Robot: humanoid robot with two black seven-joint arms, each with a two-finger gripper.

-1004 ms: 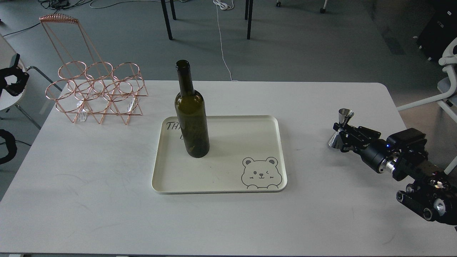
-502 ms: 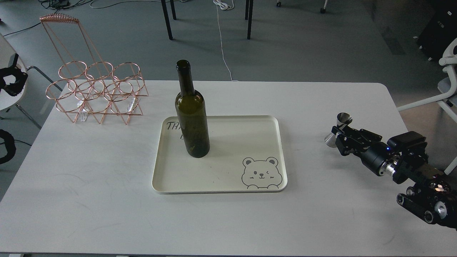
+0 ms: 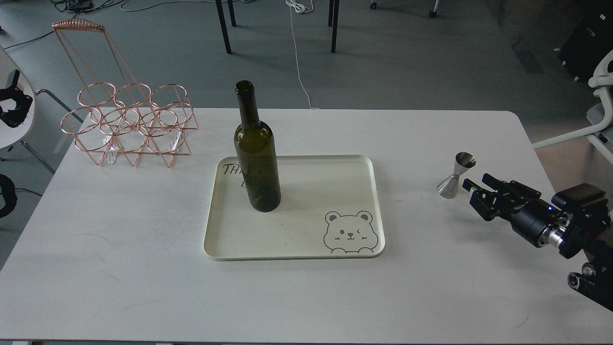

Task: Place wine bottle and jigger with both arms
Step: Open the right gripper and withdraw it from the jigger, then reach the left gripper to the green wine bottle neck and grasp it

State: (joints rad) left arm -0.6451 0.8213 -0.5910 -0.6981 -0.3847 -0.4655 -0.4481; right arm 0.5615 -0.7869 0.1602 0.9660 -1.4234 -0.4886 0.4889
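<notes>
Jigger [image 3: 456, 175] upright near right edge of tabletop [image 3: 119, 268], axis vertical, just left of our right end effector [image 3: 474, 186]: fingers parted, empty. Wine bottle [image 3: 256, 158] upright on tray [image 3: 306, 239], mid-tabletop. Left end effector off tabletop's left edge, state unclear; right arm nearer.

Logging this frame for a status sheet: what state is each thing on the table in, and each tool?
wine bottle: upright on the tray, uncorked, not held.
jigger: upright on the table, right of the tray, not held.
tray: flat on the table, holding only the bottle.
copper wire rack: standing at the table's far left, rings empty.
right tool: open, just beside the jigger, not gripping.
left tool: only partly in view, off the table's left edge.
</notes>
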